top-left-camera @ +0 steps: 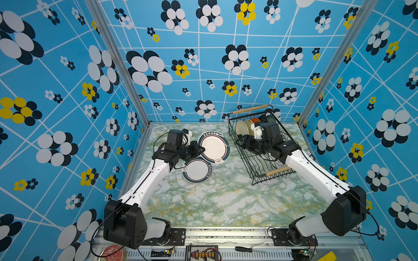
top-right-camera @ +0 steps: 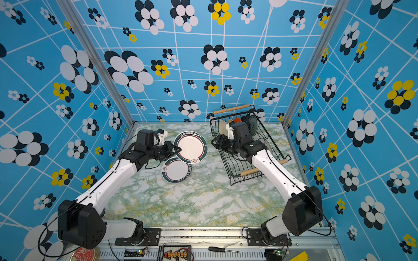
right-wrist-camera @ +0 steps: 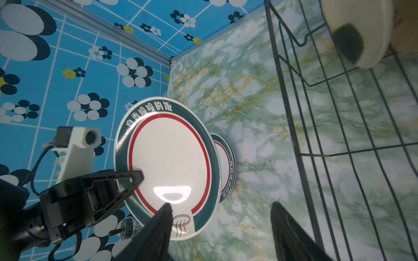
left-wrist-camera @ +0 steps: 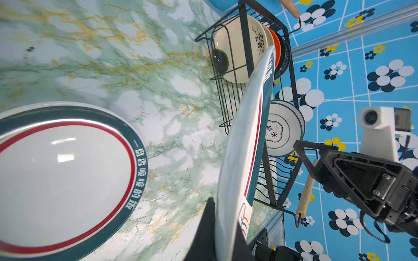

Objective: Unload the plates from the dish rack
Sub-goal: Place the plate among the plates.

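Note:
A large white plate [top-left-camera: 214, 146] [top-right-camera: 191, 146] with a dark teal rim is tilted off the table, with my left gripper [top-left-camera: 202, 149] [left-wrist-camera: 224, 217] shut on its rim. It is edge-on in the left wrist view [left-wrist-camera: 244, 140] and face-on in the right wrist view [right-wrist-camera: 167, 158]. A matching plate [top-left-camera: 196, 170] [left-wrist-camera: 63, 176] lies flat on the table just below it. The dish rack [top-left-camera: 255, 178] [top-right-camera: 235, 178] stands at the back right and holds cream plates [top-left-camera: 241, 129] [left-wrist-camera: 235, 52], an orange plate [top-left-camera: 255, 119] and dark ones. My right gripper [top-left-camera: 239, 141] [right-wrist-camera: 220, 210] is open and empty at the rack's left side.
White emblem plates [left-wrist-camera: 280, 128] stand in the rack's other row. The rack has wooden handles [top-left-camera: 250, 109] [top-left-camera: 277, 171]. A red tin lid [top-left-camera: 112, 253], a circuit board [top-left-camera: 203, 253] and a screwdriver [top-left-camera: 248, 249] lie on the front rail. Patterned walls enclose the table on three sides.

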{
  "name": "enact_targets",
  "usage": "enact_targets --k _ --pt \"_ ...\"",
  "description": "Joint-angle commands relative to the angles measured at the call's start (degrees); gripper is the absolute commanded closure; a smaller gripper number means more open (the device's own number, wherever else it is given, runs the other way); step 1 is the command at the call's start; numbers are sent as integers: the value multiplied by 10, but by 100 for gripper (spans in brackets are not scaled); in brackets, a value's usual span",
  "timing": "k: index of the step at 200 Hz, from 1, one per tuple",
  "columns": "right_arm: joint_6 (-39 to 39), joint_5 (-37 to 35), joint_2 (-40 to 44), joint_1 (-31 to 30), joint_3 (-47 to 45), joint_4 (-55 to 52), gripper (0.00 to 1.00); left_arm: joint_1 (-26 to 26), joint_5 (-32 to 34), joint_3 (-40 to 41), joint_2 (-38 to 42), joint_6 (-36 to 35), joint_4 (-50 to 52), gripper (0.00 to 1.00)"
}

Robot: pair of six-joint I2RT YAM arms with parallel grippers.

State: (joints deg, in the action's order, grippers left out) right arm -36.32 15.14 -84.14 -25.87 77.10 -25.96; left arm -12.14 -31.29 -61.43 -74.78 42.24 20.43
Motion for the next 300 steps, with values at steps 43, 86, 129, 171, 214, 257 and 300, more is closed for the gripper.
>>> enact_targets --k 43,86,129,171,214,257,300 --pt "128 -257 28 -3 75 -224 27 76 50 47 52 -20 94 100" --pt "149 -371 31 -3 81 -279 23 82 82 68 55 -23 117 100" --pt "157 -401 30 -2 75 -297 20 85 123 73 48 -36 156 100" --pt "160 -400 30 -1 72 -297 19 88 117 102 46 -31 136 100" --pt "163 -392 25 1 71 -294 18 88 125 114 38 -27 132 100" --pt "166 -391 25 2 65 -291 18 89 125 123 21 -20 126 100" --pt "170 -387 24 2 63 -288 18 88 122 129 7 -20 117 100"
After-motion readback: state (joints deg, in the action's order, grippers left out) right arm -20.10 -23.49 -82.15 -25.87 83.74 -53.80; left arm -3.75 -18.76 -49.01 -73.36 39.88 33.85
